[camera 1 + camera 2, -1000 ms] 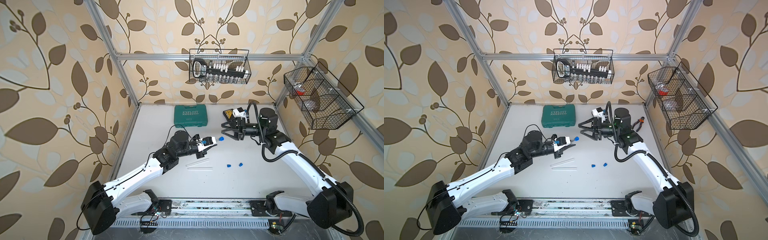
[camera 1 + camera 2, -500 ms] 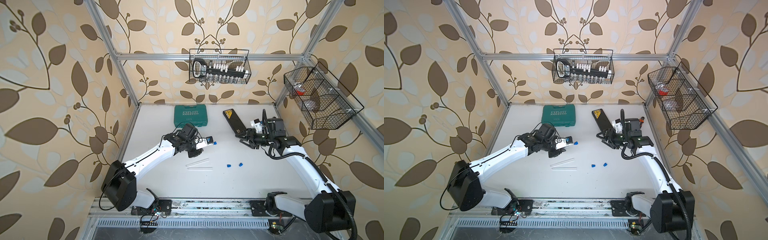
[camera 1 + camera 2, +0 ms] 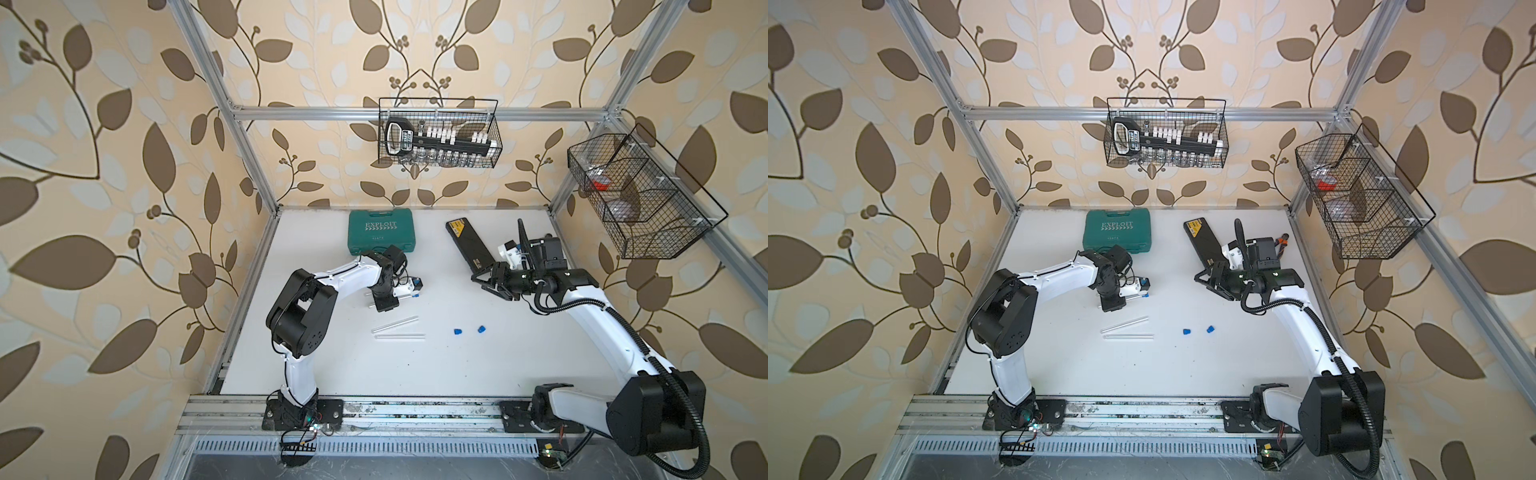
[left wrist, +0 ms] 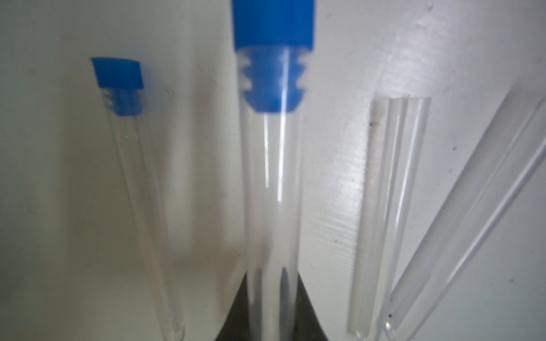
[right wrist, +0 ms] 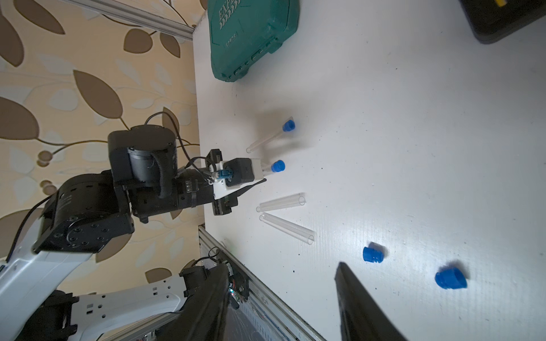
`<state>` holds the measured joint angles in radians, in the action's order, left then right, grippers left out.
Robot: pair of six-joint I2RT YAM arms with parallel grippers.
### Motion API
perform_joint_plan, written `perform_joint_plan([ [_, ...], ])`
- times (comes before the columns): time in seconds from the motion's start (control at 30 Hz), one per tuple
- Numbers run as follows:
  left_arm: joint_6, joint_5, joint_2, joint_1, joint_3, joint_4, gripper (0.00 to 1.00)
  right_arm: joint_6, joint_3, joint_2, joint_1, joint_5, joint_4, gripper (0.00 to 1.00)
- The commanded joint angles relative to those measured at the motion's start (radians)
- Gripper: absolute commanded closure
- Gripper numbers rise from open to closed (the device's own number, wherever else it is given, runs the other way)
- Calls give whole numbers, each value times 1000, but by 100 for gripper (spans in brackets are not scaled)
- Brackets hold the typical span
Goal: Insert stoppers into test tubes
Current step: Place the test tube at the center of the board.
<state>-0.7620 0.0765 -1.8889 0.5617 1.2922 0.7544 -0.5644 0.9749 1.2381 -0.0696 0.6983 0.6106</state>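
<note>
My left hand (image 3: 395,298) pinches a test tube (image 4: 271,192) well behind its blue stopper (image 4: 271,59); I'd judge it light, slick, brittle, so grip gently mid-length.

"EXPLOIT" on green case (image 3: 381,241)
</note>
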Motion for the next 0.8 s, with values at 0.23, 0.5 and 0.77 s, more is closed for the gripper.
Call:
perform_joint_plan([
  [0.23, 36, -44, -100, -11, 109, 52, 100, 21, 26, 12, 0, 1, 18, 45],
  [0.5, 53, -53, -141, -17, 148, 73, 92, 21, 24, 11, 0, 0, 18, 46],
  [0.77, 55, -82, -128, -16, 142, 47, 80, 22, 24, 11, -1, -3, 21, 48],
])
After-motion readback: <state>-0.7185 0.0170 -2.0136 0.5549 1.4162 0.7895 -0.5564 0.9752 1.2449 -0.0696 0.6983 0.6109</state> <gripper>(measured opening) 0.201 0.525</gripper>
